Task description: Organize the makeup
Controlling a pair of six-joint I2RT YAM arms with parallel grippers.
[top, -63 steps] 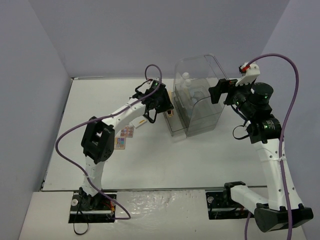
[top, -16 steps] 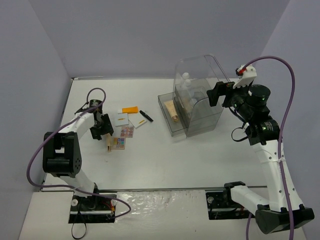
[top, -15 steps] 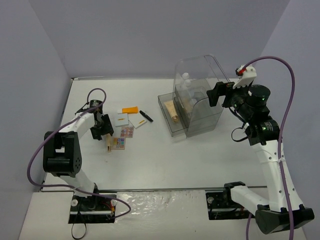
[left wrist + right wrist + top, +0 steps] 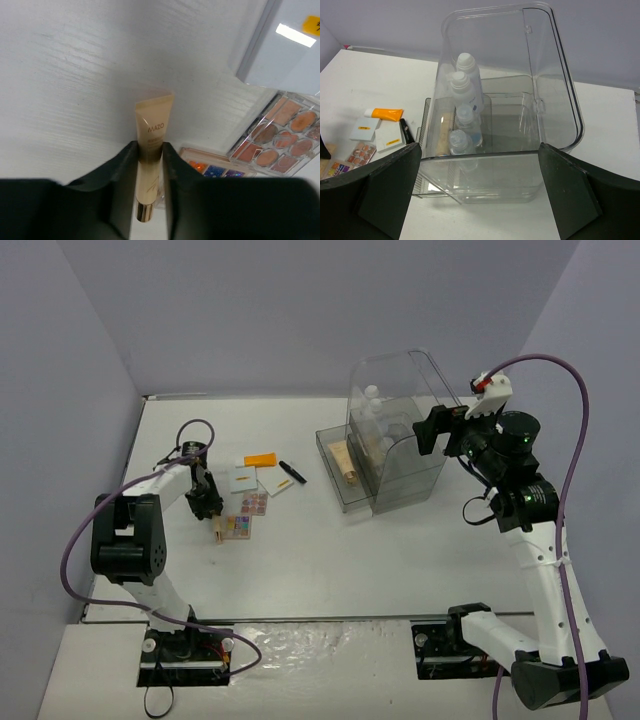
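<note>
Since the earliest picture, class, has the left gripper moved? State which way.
Yes. The left gripper has swung left and toward the near edge, away from the clear case, and now clamps the beige tube beside the eyeshadow palette.

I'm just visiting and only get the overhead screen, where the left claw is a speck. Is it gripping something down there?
Observer: Yes. Its wrist camera shows the left gripper closed on a beige tube that lies on the table.
Visitor: Anything written on it?
Observer: "MAZO", near its flat crimped end. The gold cap points back toward the camera.
Visitor: And what's inside that clear box?
Observer: The right wrist camera shows four white-capped bottles in a row inside the clear case.
</note>
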